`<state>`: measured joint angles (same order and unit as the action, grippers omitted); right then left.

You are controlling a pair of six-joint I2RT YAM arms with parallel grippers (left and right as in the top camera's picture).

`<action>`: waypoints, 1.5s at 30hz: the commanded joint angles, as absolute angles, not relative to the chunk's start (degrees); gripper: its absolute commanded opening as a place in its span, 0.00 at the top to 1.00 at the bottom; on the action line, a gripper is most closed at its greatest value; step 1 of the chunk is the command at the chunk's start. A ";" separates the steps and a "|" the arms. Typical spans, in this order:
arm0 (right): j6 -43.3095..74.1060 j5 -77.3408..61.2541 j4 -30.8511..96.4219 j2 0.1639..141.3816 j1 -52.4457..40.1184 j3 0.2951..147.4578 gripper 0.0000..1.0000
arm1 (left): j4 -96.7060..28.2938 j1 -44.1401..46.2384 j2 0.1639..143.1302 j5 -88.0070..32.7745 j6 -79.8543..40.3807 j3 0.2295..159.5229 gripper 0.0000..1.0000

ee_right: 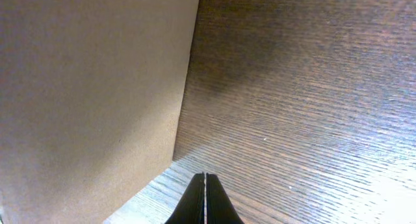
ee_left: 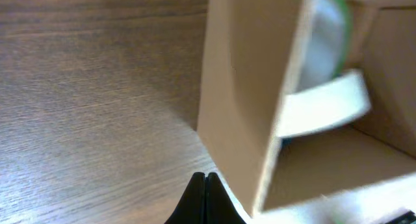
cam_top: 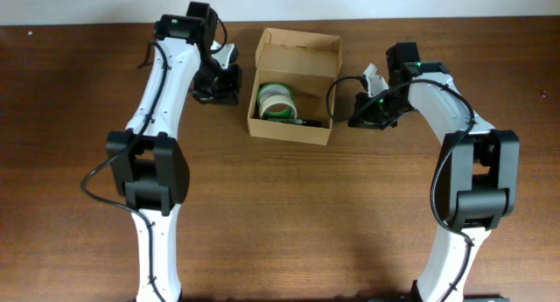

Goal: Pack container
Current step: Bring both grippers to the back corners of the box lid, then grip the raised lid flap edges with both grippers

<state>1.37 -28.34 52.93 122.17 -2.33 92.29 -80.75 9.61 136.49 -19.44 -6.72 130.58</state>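
The box (cam_top: 302,59) sits open at the far middle of the table (cam_top: 280,223), flap open on its far side and tape rolls (cam_top: 276,101) inside, so closing the flap is probably your step. Your left gripper (ee_left: 206,183) is just beside its left wall and your right gripper (ee_right: 205,183) just beside its right wall, both pinched fully shut on nothing. Brace one wall with a closed tip while the other swings the flap over, gently, since light cardboard will likely slide.
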 commanded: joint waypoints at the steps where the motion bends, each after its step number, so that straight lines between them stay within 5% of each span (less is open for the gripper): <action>1: -1.17 -30.15 53.15 122.52 -3.29 93.19 0.96 | -80.90 10.31 140.62 -18.17 -7.29 129.99 0.98; 19: -1.08 -32.77 51.99 122.52 -6.79 97.84 0.96 | -83.20 17.74 142.41 -19.94 -9.82 129.99 0.98; 45: 1.13 -25.58 55.75 122.52 -7.75 105.38 0.96 | -84.51 14.66 142.39 -16.45 -9.85 130.02 0.99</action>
